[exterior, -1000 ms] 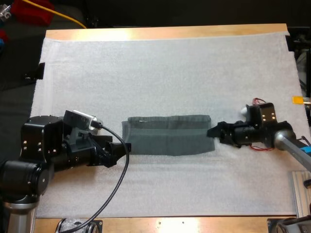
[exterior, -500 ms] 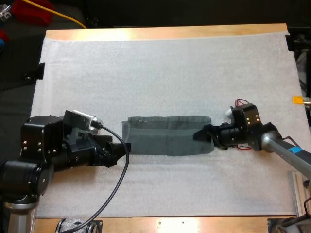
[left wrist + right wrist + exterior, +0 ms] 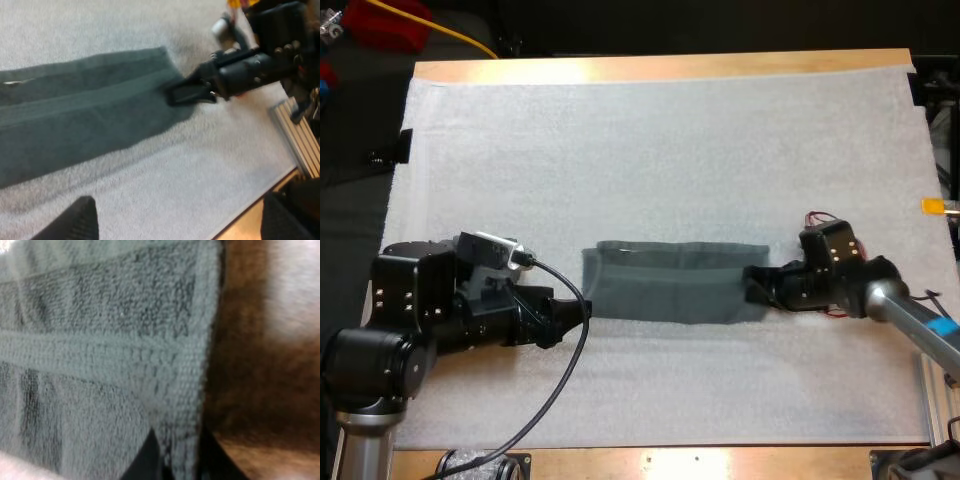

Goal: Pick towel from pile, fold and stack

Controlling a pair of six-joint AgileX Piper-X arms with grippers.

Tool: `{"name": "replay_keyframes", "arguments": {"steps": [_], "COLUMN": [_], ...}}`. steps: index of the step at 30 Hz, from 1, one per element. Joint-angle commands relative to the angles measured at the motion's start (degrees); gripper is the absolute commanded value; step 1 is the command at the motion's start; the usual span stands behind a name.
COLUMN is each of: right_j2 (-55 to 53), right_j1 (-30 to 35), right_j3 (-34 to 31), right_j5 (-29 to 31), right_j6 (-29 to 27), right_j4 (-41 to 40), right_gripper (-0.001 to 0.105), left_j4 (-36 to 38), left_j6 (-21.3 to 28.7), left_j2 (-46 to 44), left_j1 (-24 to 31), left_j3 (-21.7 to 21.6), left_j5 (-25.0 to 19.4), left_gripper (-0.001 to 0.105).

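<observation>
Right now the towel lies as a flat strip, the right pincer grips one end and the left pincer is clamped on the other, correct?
No: the left pincer is open, its fingers apart and clear of the towel, as the left wrist view shows. The right pincer does grip its end.

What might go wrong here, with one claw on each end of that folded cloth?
1. The right gripper pinches the towel only at its very edge. Such a thin hold may slip once it lifts or pulls.
2. The left gripper is open and holds nothing, so the towel's other end lies free. A pull from the right could drag the whole strip along or spoil its fold.
</observation>
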State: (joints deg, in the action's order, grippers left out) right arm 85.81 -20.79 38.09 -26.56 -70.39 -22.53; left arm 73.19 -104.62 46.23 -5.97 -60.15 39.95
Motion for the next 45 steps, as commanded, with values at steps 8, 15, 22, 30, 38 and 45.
{"name": "replay_keyframes", "arguments": {"steps": [8,15,22,30,38,45], "right_j2": [-9.9,-14.9,-15.7,-15.7,-15.7,-15.2], "right_j1": [0.0,0.0,0.0,-0.3,-0.4,-7.2], "right_j3": [-0.1,0.2,6.0,9.9,10.3,10.3], "right_j5": [16.3,28.6,41.3,40.9,18.2,11.7], "right_j6": [-7.6,-12.6,-20.9,-22.3,-17.1,-10.0], "right_j4": [-15.1,-24.4,-35.0,-37.0,-33.9,-25.9], "right_gripper": [0.001,0.001,0.001,0.001,0.001,0.001], "left_j4": [0.3,0.3,0.3,0.3,0.3,0.3], "left_j6": [-0.5,-0.5,-0.5,-0.5,-0.5,-0.5], "left_j2": [0.0,0.0,0.0,0.0,0.0,0.0], "left_j1": [0.0,-0.3,-0.3,-0.3,-0.3,-0.3], "left_j3": [1.0,1.0,1.0,1.0,1.0,1.0], "left_j5": [3.1,3.9,3.9,4.1,4.1,4.1], "left_gripper": [0.065,0.065,0.065,0.065,0.065,0.065]}}
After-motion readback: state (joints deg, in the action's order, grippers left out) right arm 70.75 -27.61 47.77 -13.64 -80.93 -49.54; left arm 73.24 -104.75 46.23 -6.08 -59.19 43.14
